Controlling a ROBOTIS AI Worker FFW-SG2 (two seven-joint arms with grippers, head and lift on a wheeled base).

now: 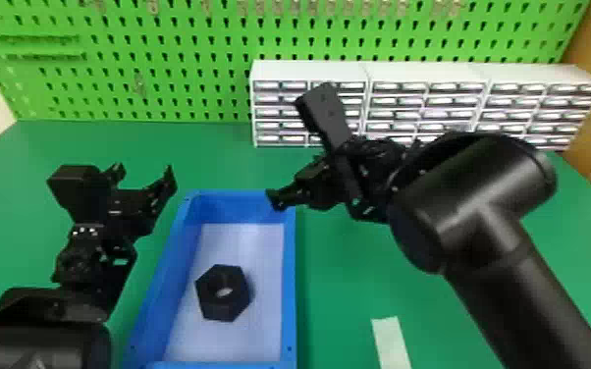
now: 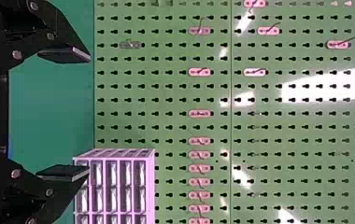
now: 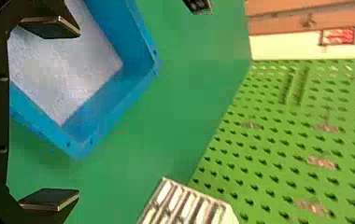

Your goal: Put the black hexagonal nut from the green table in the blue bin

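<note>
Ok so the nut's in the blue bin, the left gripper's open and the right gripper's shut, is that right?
Not quite: the right gripper is open, its fingers well apart in the right wrist view. The nut is in the blue bin and the left gripper is open, as you say.

Nut in bin on table; 3 drawer cabinets behind, rightward; pegboard behind cabinets.

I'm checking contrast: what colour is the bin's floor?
The floor is bluish white, clearest in the head view.
</note>
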